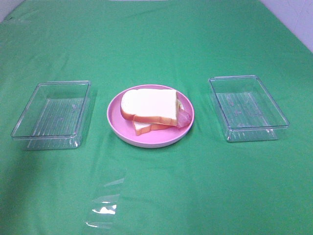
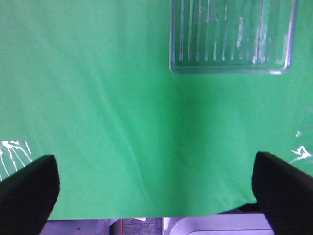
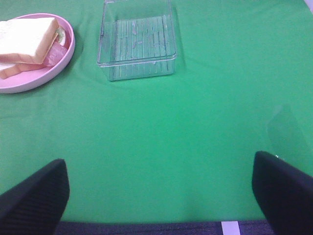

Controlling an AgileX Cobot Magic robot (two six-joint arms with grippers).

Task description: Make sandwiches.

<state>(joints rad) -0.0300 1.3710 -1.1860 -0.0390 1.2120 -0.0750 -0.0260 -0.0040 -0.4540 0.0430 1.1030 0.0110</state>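
Observation:
A stacked sandwich [image 1: 149,107] lies on the round pink plate [image 1: 117,128] in the middle of the green cloth: a white bread slice with orange-brown crust on top, another slice below, and a pink-red strip poking out at its right side. The right wrist view shows the same sandwich [image 3: 27,43] on the plate [image 3: 34,81]. My left gripper [image 2: 156,188] is open over bare green cloth near the table's front edge, nothing between its black fingers [image 2: 29,191]. My right gripper [image 3: 159,193] is open too, over bare cloth. Neither gripper appears in the high view.
A clear plastic tray [image 1: 51,115] stands left of the plate, also in the left wrist view [image 2: 232,36]. A second clear tray [image 1: 248,107] stands right of the plate, seen by the right wrist [image 3: 137,39]. Both hold nothing. A shiny patch [image 1: 103,208] lies on the cloth at front.

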